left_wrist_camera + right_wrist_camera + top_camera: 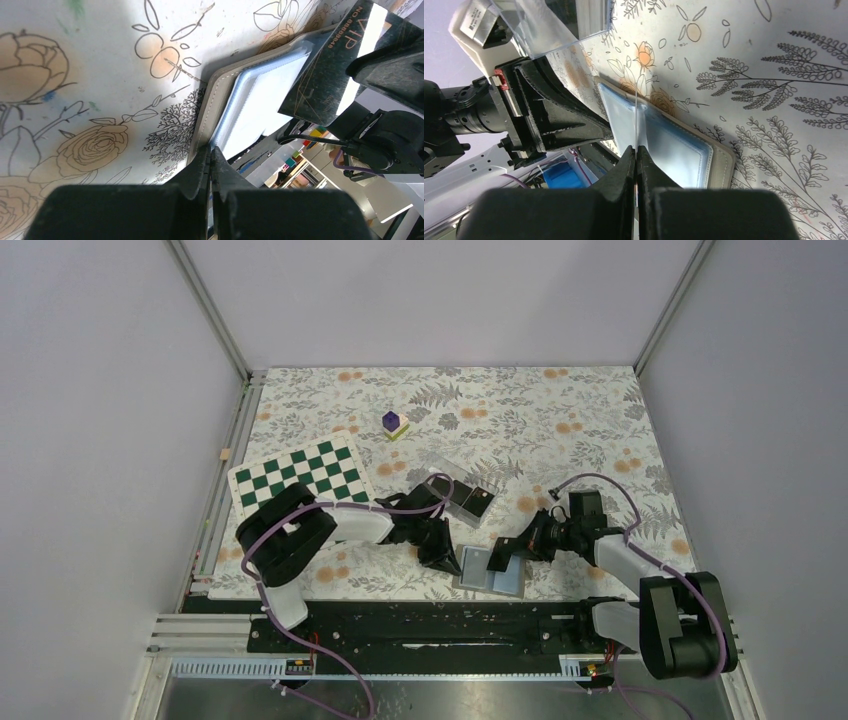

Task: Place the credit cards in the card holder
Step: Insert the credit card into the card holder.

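One credit card pinched in right jaws, long axis tilted down toward open card holder, left jaws closed.

left arm, right arm: black joints, white links | cables: purple | left tool, right tool: matte black

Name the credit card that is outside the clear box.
The VIP-printed card pinched in the right fingers above the open card holder; the others lie in the box.

Overhead wide; wrists close, share card holder.
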`<action>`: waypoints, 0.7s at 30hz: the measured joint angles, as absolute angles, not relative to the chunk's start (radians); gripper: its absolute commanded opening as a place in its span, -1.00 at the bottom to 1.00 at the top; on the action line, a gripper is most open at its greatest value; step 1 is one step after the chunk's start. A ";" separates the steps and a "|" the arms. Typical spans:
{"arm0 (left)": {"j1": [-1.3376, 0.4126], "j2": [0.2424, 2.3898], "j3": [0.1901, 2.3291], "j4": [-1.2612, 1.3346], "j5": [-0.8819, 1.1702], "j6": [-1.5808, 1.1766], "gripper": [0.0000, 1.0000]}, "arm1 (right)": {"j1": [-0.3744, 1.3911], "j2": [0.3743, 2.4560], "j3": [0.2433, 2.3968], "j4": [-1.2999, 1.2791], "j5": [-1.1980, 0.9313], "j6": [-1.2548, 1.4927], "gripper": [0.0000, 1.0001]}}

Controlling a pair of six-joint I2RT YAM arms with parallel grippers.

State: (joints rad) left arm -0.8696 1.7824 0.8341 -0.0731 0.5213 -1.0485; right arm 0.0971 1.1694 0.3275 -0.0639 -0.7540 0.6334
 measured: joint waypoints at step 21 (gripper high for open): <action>-0.864 1.815 0.859 -0.085 0.564 -1.041 -1.00 | 0.099 1.254 0.297 -0.022 -0.820 0.661 -1.00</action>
